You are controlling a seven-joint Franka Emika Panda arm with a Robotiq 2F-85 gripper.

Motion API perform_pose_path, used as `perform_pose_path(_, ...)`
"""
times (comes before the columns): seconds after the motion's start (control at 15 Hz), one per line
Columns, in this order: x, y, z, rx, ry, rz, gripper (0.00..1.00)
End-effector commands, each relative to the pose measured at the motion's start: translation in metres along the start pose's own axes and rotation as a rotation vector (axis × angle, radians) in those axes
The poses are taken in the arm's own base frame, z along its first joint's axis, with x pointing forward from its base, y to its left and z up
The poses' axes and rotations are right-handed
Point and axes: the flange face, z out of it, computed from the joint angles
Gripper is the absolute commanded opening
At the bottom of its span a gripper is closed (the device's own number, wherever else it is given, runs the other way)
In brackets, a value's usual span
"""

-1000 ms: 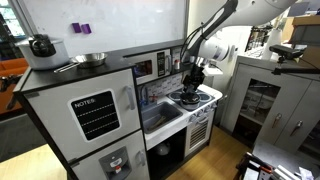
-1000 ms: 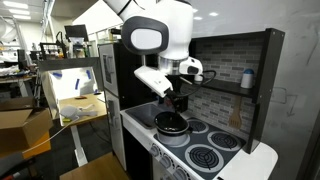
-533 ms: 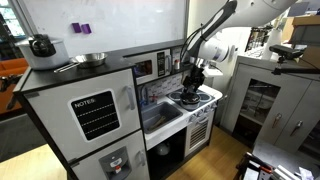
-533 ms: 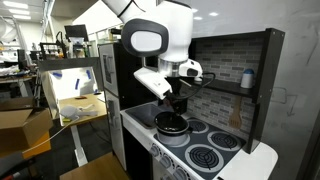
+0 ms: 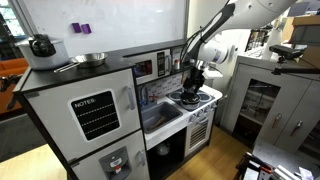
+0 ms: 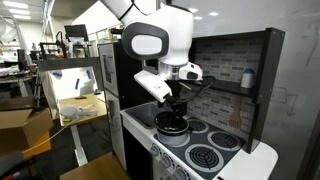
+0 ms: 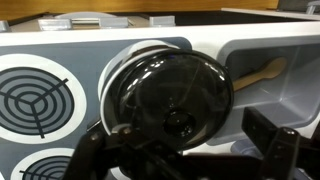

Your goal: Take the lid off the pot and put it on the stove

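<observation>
The pot (image 7: 125,75) stands on a burner of the white stove (image 7: 85,50), with the lid (image 7: 170,90) on it. The lid looks dark and shiny and has a small round knob (image 7: 180,120) in its middle. My gripper (image 7: 185,150) is open just above the lid, with one dark finger (image 7: 100,150) on each side of the knob and not touching it. In both exterior views the gripper (image 5: 196,78) (image 6: 178,104) hangs straight over the pot (image 5: 188,97) (image 6: 172,125) on the stove (image 5: 203,100) (image 6: 215,150).
A sink basin (image 7: 285,60) with a wooden spoon (image 7: 255,72) lies beside the pot. Other burners (image 7: 35,95) are on the far side of it. A steel pan (image 5: 90,59) and a large pale pot sit on the toy fridge top. A shelf and back wall (image 6: 235,60) rise behind the stove.
The gripper has sunk very slightly toward the lid. The pot and lid have not moved.
</observation>
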Motion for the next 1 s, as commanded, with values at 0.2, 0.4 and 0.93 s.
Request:
perform_pose_path(0.2,0.008,0.004,-0.004,-0.027,0.036,-0.001,1.00)
perform_pose_path(0.4,0.010,0.006,-0.003,-0.030,0.045,-0.001,1.00)
perform_pose_path(0.93,0.014,0.009,0.008,-0.035,0.045,0.001,1.00)
